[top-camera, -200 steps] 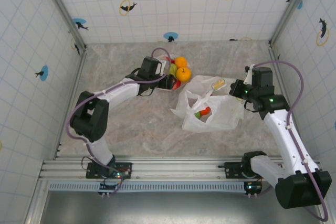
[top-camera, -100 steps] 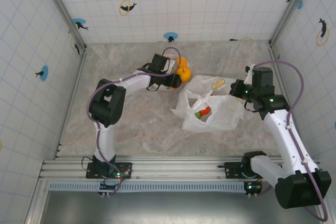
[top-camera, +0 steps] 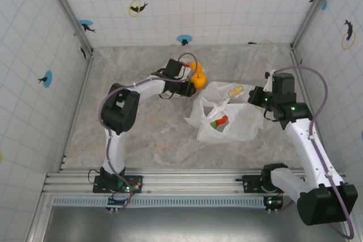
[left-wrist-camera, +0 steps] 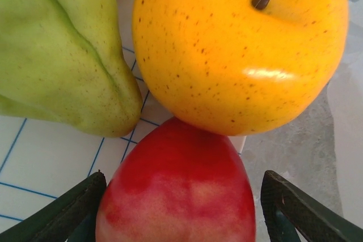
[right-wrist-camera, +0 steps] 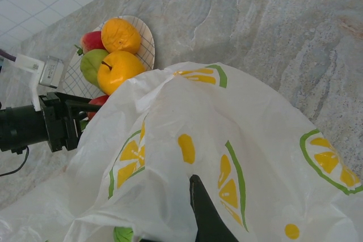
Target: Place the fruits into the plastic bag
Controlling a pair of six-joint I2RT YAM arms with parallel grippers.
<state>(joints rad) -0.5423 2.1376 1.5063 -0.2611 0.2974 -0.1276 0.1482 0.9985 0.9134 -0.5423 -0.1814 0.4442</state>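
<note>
Top view: reaches the left gripper [top-camera: 190,86] in among the fruits [top-camera: 197,75] near the table's [top-camera: 147,134] far edge. Pinches the right rim of the bag [top-camera: 238,123] in the closed right gripper [top-camera: 258,97], mid-table, with a small red fruit [top-camera: 220,122] inside.

Left wrist: straddles a red apple [left-wrist-camera: 178,191] on the plate [left-wrist-camera: 45,162] with wide-spread fingers [left-wrist-camera: 68,211], not clamped on it. Shows a yellow apple [left-wrist-camera: 238,49] touching it and a pear [left-wrist-camera: 62,49] beside.

Right wrist: holds bag film raised. Shows an orange [right-wrist-camera: 120,34] on the plate beyond.

Fruits [top-camera: 197,77] beside crinkled plastic bag [top-camera: 241,126]
</note>
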